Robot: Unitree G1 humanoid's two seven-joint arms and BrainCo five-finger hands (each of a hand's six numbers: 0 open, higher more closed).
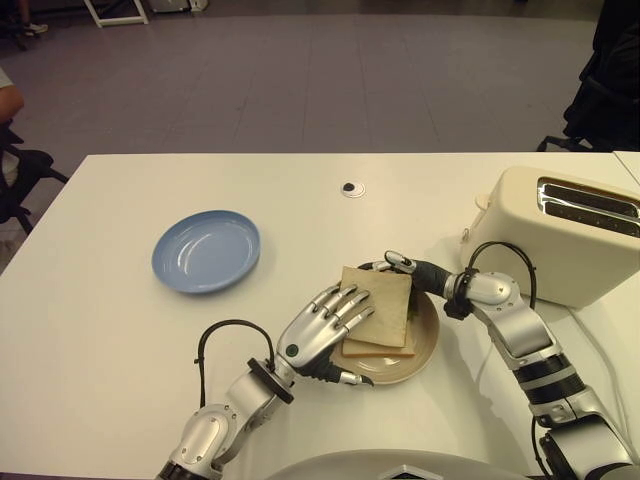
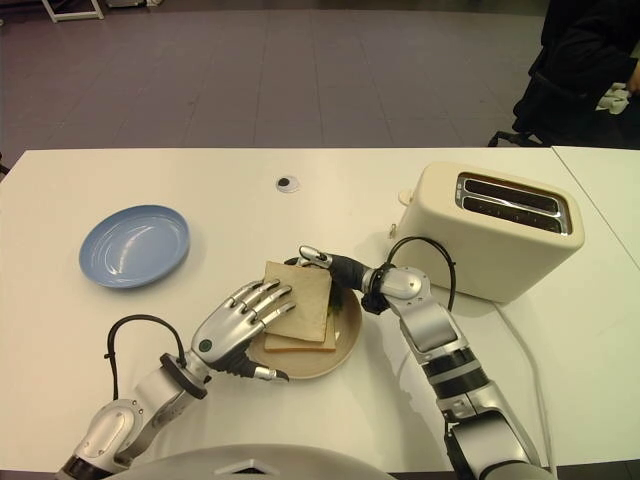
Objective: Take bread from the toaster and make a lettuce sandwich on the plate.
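White table (image 1: 100,300) before the robot, with grey floor beyond. We labelled the items mainly by colour. Cream toaster (image 1: 560,250): it stood at the table's right side, slots facing up. Blue plate (image 1: 206,250): it lay well apart to the left. Beige plate (image 1: 425,345): it sat near the front edge, just left of the toaster, and carried the sandwich. Top bread slice (image 1: 385,305): it lay slightly askew over the lower slice (image 1: 385,350), with a dark green strip of lettuce (image 2: 335,310) showing between them at the right edge. Left hand (image 1: 320,335): its fingers were spread and extended, resting flat on the top slice's near left edge. Right hand (image 1: 415,270): it met the slice's far right corner; whether it gripped the bread we could not tell. Small round disc (image 1: 349,188): it lay near the table's far edge.
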